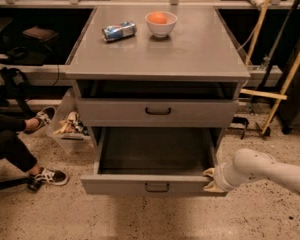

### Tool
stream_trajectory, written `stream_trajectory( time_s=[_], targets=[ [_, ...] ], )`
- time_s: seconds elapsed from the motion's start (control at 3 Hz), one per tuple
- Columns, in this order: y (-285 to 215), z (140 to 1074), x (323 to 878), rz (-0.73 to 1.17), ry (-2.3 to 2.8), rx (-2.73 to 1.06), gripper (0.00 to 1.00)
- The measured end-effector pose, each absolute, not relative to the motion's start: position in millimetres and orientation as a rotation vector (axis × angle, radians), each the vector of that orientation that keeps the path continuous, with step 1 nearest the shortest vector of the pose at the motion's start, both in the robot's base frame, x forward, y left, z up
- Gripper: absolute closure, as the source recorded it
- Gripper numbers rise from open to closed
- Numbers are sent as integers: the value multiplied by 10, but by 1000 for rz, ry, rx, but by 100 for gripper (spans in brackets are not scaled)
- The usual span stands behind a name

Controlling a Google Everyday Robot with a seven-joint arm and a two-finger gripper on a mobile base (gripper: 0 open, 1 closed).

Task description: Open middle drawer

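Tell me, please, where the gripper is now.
The gripper sits low on the right of the camera view, at the right front corner of the pulled-out middle drawer.

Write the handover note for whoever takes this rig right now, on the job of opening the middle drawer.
Gripper: low at the right front corner of the middle drawer, against its front panel, away from the handle.
Middle drawer: pulled well out, its plain grey inside showing.
Upper drawer: closed.
Countertop: can and bowl.
Done: the drawer looks open.
Left: probably only backing the arm clear. Mind the person's legs on the floor beside the cabinet.
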State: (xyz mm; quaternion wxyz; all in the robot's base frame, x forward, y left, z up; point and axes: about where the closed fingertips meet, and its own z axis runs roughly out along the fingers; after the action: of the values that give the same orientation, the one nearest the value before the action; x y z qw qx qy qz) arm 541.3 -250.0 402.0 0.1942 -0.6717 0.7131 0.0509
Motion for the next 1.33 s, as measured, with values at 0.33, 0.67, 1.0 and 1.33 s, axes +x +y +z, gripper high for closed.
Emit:
stream_trajectory(
  time_s=[0.33,0.67,1.0,1.33],
  targets=[
    [-2482,4047,5406,143,2000,-1884,100],
    [-2516,3997,5269,142,2012,-1861,100],
    [-2488,4034,5266,142,2012,-1860,100],
    [-2482,4072,5257,124,2008,-1846,100]
  ],
)
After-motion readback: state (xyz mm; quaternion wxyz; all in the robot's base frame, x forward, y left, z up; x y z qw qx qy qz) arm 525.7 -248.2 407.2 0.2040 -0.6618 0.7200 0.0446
